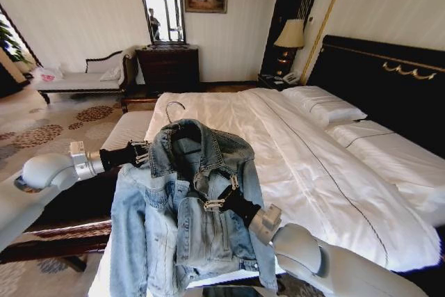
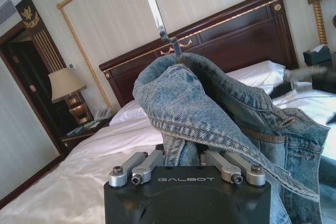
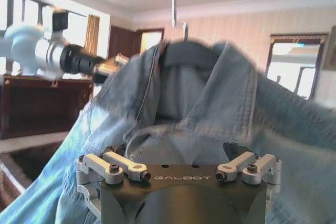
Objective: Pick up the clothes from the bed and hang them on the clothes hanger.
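I see the very large double bed with white sheets, white pillows and a tall black gold-trimmed headboard stretching across my head view, its dark wooden frame low at the left. Held up above its near corner hangs the light, faded-blue denim jacket, collar up, sleeves drooping, draped on the thin black triangular clothes hanger, whose curved silver hook rises clear of the collar. My left gripper reaches in from the left at shoulder height, its fingers clamped on the jacket's shoulder; in the left wrist view the denim folds right down between its jaws. My right gripper comes up from below at the jacket's front, fingers open at the denim near the button placket, with cloth bunched against its body in the right wrist view.
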Tool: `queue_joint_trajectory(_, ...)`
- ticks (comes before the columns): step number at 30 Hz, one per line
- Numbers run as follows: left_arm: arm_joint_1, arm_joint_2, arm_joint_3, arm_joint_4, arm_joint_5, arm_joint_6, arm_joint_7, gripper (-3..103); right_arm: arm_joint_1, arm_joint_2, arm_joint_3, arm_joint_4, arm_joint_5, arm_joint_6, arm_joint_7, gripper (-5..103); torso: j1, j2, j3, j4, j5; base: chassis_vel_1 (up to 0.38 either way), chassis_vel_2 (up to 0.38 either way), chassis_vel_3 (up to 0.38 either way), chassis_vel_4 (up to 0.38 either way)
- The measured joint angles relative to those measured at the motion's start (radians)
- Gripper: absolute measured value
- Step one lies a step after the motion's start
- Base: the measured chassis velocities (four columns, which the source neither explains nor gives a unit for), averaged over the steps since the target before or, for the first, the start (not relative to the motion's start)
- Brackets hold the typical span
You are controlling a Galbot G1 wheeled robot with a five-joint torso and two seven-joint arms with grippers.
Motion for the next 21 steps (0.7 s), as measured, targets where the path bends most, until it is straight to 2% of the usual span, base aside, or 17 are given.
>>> queue_joint_trajectory(3,-0.001,-0.001,0.000,-0.001,0.000,0.000,0.000,21,-0.025,-0.006,0.040,0.034,0.002,0.000,0.009,100,0.000,0.000,0.000,0.0000,0.0000,0.000,0.000,0.000,0.000)
queue_joint_trajectory(9,-0.005,-0.001,0.003,0.004,0.002,0.000,0.000,21,-0.098,-0.062,0.161,0.103,0.017,-0.005,0.008,100,0.000,0.000,0.000,-0.0004,0.0000,0.000,0.000,0.000,0.000)
queue_joint_trajectory(12,-0.006,-0.001,0.003,0.002,0.003,0.000,0.000,21,-0.076,-0.068,0.184,0.104,0.046,-0.010,0.010,100,0.000,0.000,0.000,-0.0003,0.0000,0.000,0.000,0.000,0.000)
queue_joint_trajectory(16,0.001,0.003,-0.001,-0.017,0.003,0.000,-0.001,21,0.013,-0.068,0.220,0.104,0.170,-0.024,0.014,100,0.000,0.000,0.000,-0.0002,0.0001,0.000,0.000,0.000,0.000)
queue_joint_trajectory(18,0.002,0.003,-0.003,-0.021,0.003,0.000,-0.001,21,0.022,-0.068,0.222,0.103,0.183,-0.024,0.011,100,0.000,0.000,0.000,-0.0002,0.0001,0.000,0.000,0.000,0.000)
queue_joint_trajectory(21,0.013,0.008,-0.015,-0.048,-0.002,0.000,-0.001,21,0.112,-0.076,0.235,0.030,0.326,-0.004,-0.056,100,0.000,0.000,0.000,-0.0001,0.0003,0.000,0.000,0.000,0.000)
